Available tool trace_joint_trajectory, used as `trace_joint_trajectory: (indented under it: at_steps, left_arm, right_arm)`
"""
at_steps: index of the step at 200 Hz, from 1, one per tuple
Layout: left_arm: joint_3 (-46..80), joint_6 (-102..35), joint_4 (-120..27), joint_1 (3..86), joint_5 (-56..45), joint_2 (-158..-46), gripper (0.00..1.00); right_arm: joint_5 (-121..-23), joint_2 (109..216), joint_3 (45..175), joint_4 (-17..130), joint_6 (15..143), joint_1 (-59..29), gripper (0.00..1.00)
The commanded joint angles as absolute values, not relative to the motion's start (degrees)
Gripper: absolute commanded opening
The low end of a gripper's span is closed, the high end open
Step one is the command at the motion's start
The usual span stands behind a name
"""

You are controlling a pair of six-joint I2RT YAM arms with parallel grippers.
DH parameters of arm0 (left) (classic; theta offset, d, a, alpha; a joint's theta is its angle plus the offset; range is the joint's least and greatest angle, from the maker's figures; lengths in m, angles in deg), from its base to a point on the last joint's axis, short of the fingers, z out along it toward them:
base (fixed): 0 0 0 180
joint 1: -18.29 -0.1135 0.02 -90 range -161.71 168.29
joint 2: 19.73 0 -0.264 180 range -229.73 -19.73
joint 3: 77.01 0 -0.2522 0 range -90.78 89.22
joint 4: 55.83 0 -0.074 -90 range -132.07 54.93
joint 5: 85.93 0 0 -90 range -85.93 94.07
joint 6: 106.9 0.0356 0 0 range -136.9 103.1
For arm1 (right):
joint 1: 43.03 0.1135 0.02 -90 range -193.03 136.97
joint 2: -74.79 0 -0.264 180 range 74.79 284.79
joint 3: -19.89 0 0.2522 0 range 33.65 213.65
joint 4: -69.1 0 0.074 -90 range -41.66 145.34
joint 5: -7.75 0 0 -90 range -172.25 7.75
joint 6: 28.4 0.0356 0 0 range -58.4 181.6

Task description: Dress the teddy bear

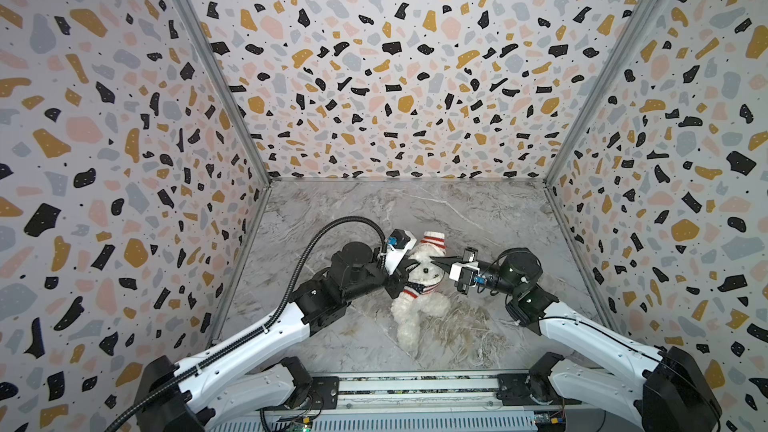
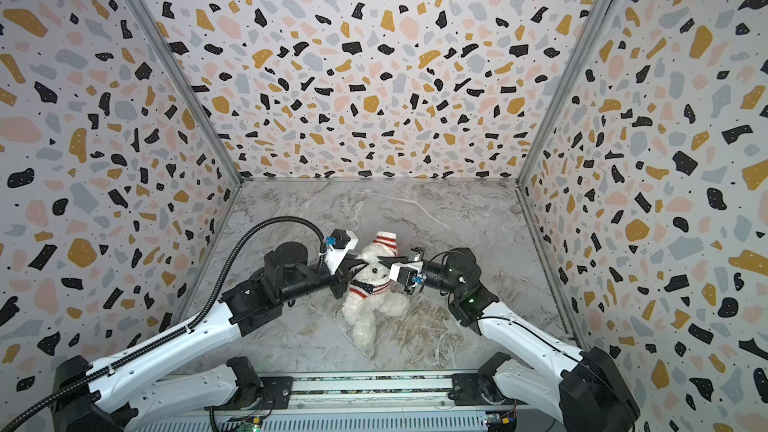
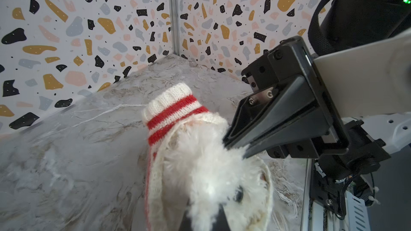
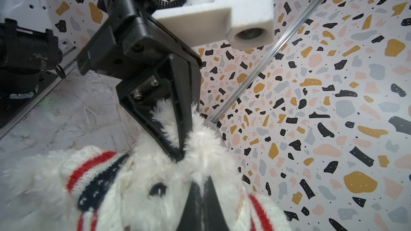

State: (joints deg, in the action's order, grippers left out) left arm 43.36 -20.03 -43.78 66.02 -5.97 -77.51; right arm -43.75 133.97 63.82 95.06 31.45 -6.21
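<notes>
The teddy bear (image 1: 409, 317) is held up by the head over mid-table, legs toward the front edge. A knitted sweater (image 1: 416, 290) in cream, red and navy is bunched round its neck and chest, and one red-striped cuff (image 1: 434, 241) sticks out behind the head. My left gripper (image 1: 411, 268) comes in from the left and is shut on the fluffy fur at the side of the bear's head (image 4: 155, 170); its fingertips (image 4: 179, 154) pinch the fur. My right gripper (image 1: 433, 260) reaches from the right, its fingers (image 4: 203, 196) pressed together on fur at the top of the head.
The marble table (image 1: 478, 218) is boxed in by terrazzo-patterned walls (image 1: 374, 76) at the back and on both sides. A metal rail (image 1: 415, 384) runs along the front edge. The left arm's black cable hose (image 1: 316, 243) arcs above the table.
</notes>
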Motion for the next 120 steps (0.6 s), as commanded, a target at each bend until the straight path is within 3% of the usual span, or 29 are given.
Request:
trace_joint_trajectory:
  at_steps: [1, 21, 42, 63, 79, 120]
  left_arm:
    - [44.3, -16.7, -48.7, 66.0, 0.5, -74.5, 0.00]
    - [44.2, -14.2, -49.0, 67.2, 3.3, -73.7, 0.00]
    - [44.6, -12.3, -50.0, 69.2, 5.8, -73.0, 0.00]
    - [44.9, -11.3, -50.6, 70.5, 6.1, -72.9, 0.00]
    - [44.8, -10.6, -50.3, 71.2, 6.4, -73.0, 0.00]
    - [45.2, -10.3, -49.7, 72.8, 7.1, -73.1, 0.00]
  right_arm:
    - [-43.6, 129.2, 66.2, 94.9, 41.5, -5.9, 0.20]
    - [-45.7, 126.7, 68.7, 89.6, 53.5, -6.9, 0.34]
    - [-48.8, 128.5, 76.8, 75.8, 62.8, -9.9, 0.42]
    - [-42.6, 133.2, 84.1, 67.1, 68.7, -15.4, 0.47]
    - [-37.1, 136.6, 88.3, 63.4, 68.6, -17.1, 0.50]
    - [-34.8, 139.4, 91.8, 57.7, 64.3, -17.8, 0.53]
